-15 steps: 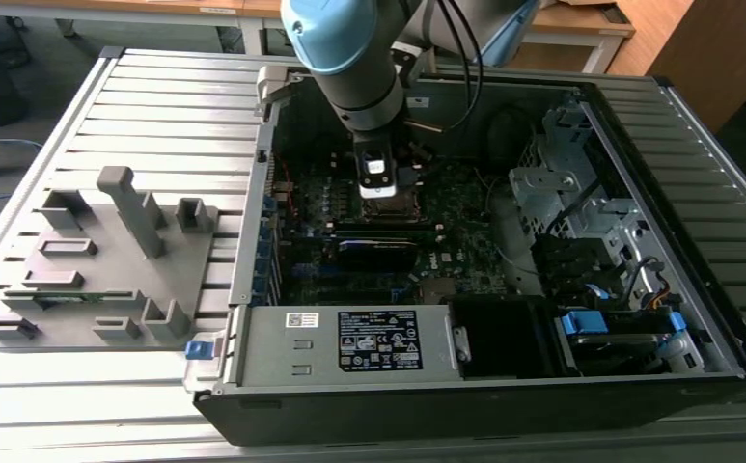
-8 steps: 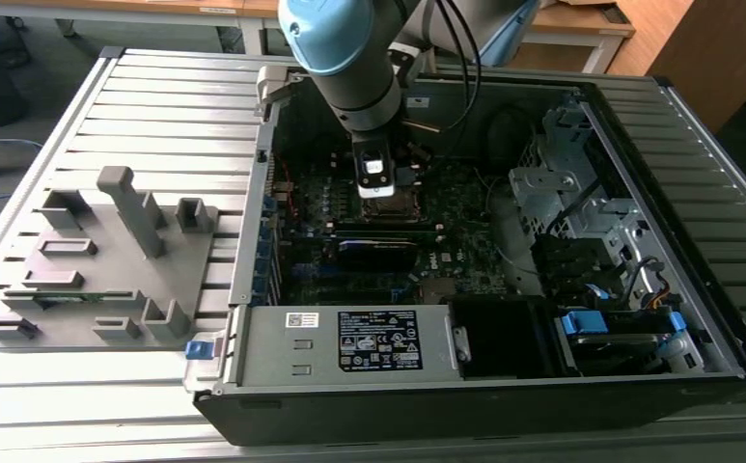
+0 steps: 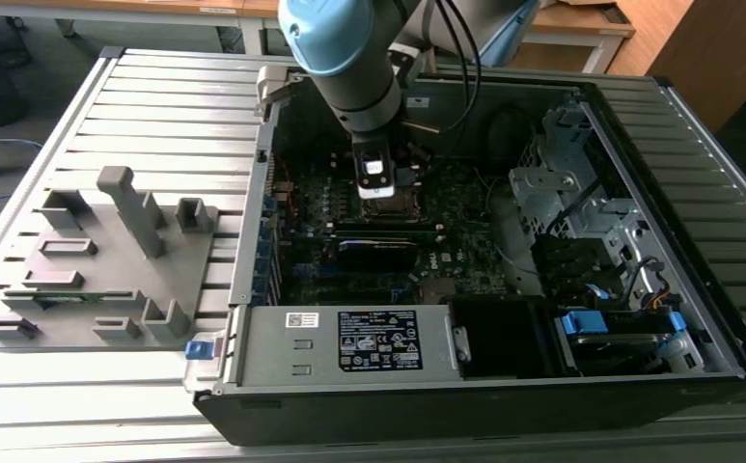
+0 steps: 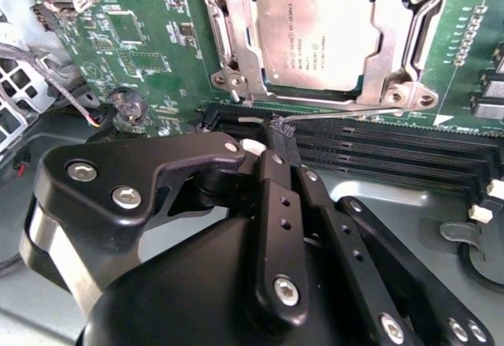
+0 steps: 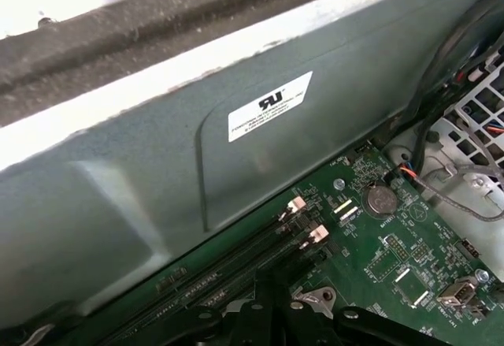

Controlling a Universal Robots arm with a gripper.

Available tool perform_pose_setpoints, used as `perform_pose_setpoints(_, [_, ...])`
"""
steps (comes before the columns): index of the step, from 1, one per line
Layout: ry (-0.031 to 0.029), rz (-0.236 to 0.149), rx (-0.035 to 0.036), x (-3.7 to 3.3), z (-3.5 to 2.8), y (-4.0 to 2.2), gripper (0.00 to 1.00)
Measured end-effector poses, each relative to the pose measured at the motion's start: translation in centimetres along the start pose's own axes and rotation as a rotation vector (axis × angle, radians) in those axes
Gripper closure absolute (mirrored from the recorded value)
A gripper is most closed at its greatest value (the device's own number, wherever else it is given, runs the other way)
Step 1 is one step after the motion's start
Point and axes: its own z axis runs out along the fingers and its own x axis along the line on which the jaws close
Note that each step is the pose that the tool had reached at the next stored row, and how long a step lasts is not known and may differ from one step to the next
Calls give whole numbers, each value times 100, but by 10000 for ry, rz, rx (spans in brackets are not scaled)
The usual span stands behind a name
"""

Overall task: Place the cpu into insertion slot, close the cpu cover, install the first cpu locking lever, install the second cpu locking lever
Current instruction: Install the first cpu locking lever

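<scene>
Fingers [image 4: 282,143] are pressed together around the end of a thin wire lever [image 4: 346,112], pinching it just beside the memory slots [image 4: 378,150] in the second wrist view. That lever runs as a silvery rod along the near edge of the socket, from the fingertip toward the right of the frame.

Above it, at the top centre of the same view, the cpu [image 4: 313,31] lies flat in the insertion slot [image 4: 370,92], its dull grey metal top facing up. The cpu cover [image 4: 391,27] is down over it as a silvery frame, its cut-out centre leaving the chip's top bare.

In the exterior view the blue-grey arm [image 3: 346,58] comes down from the top centre of the frame into an open computer case [image 3: 502,386], with the gripper [image 3: 375,183] low over the green motherboard [image 3: 469,207] in the upper middle of the case. A grey fixture tray [image 3: 102,260] lies at the left of the frame on the ribbed metal surface [image 3: 167,106].

The first wrist view looks along the grey inner wall of the case [image 5: 142,196], with a white label [image 5: 270,106] at centre and a coin battery [image 5: 382,199] on the board at right.
</scene>
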Motion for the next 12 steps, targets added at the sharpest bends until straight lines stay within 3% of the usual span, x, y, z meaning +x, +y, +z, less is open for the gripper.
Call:
perform_pose_setpoints(7, [-7,-43,35,-5,24,-19,89])
perform_pose_setpoints(12, [-48,-103,121,-2,49,-32,89])
